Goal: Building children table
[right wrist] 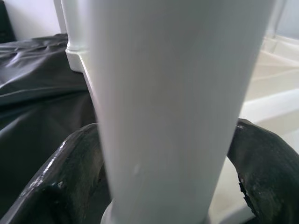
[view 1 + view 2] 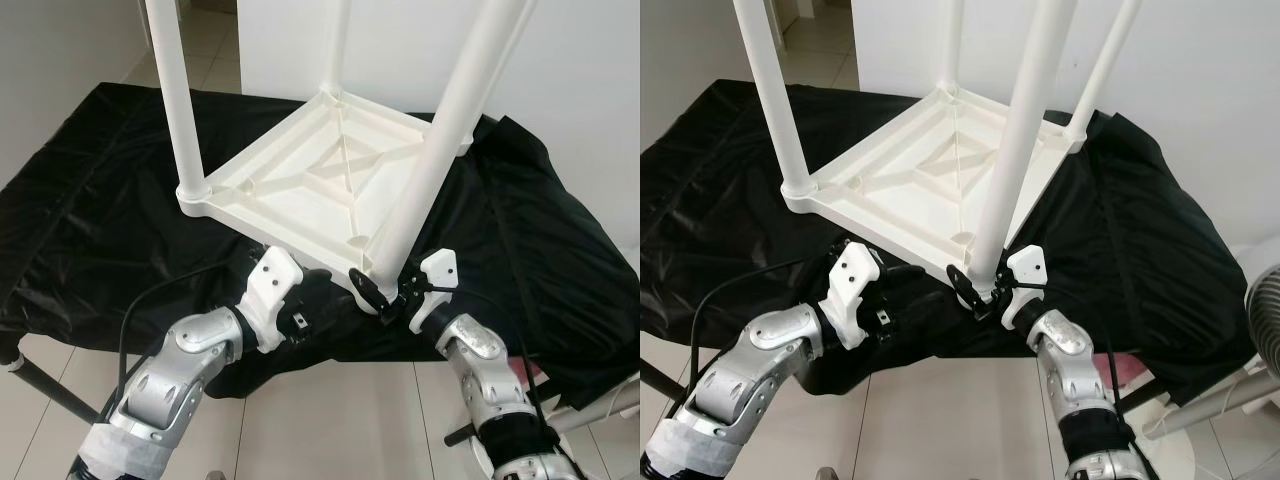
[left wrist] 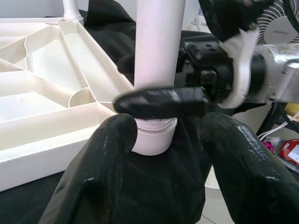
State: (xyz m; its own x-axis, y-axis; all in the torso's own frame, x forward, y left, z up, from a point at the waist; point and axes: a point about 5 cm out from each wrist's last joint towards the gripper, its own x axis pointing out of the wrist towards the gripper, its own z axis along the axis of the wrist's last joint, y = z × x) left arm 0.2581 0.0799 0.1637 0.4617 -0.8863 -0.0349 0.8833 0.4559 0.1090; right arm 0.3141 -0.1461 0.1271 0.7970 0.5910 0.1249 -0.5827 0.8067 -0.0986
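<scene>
A white plastic children's table (image 2: 310, 180) lies upside down on a black cloth, its legs pointing up. My right gripper (image 2: 385, 295) is shut on the near leg (image 2: 450, 110) just above its socket at the near corner. The right wrist view shows a black finger (image 1: 70, 177) on each side of that leg (image 1: 168, 93). My left gripper (image 3: 163, 154) is open, low at the table's front edge and left of that corner, pointing at the socket (image 3: 152, 140). Its white wrist (image 2: 270, 290) shows below the table's rim.
The black cloth (image 2: 90, 200) covers a low surface and hangs over its front edge. Light floor tiles (image 2: 330, 420) lie in front. A white wall stands behind. A fan (image 2: 1265, 320) stands at the right, and a cable runs from each arm.
</scene>
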